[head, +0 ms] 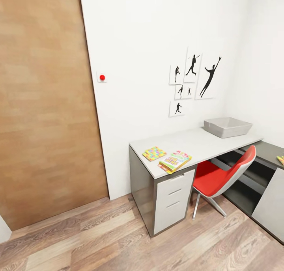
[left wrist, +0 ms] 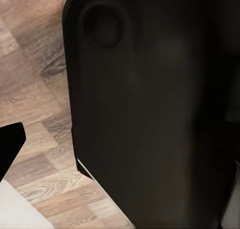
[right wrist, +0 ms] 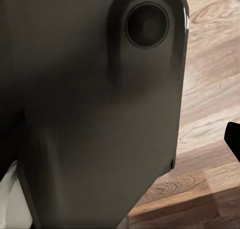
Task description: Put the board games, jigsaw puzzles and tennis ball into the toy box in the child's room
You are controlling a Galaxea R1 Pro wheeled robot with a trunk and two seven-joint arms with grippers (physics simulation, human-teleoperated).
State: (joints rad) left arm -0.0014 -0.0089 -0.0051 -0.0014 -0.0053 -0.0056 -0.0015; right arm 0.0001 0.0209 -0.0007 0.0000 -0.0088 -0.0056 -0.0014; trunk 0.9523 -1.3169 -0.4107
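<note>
While robot faces table [head: 205, 142] from across room, jigsaw puzzle [head: 154, 153] and board game [head: 174, 161] lie near table's drawer end; toy box [head: 227, 127] at far end, likely for loading. Grippers' state: cannot tell.

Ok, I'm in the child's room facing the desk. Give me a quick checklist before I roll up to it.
1. Toy box on the table, far end: ok.
2. Jigsaw puzzle at the near end: ok.
3. Board game beside it, lying on another flat item: ok.
4. Tennis ball located: cannot tell.
5. Approach: not ok, red chair sits at the desk.
6. Grippers open and empty: cannot tell.
</note>
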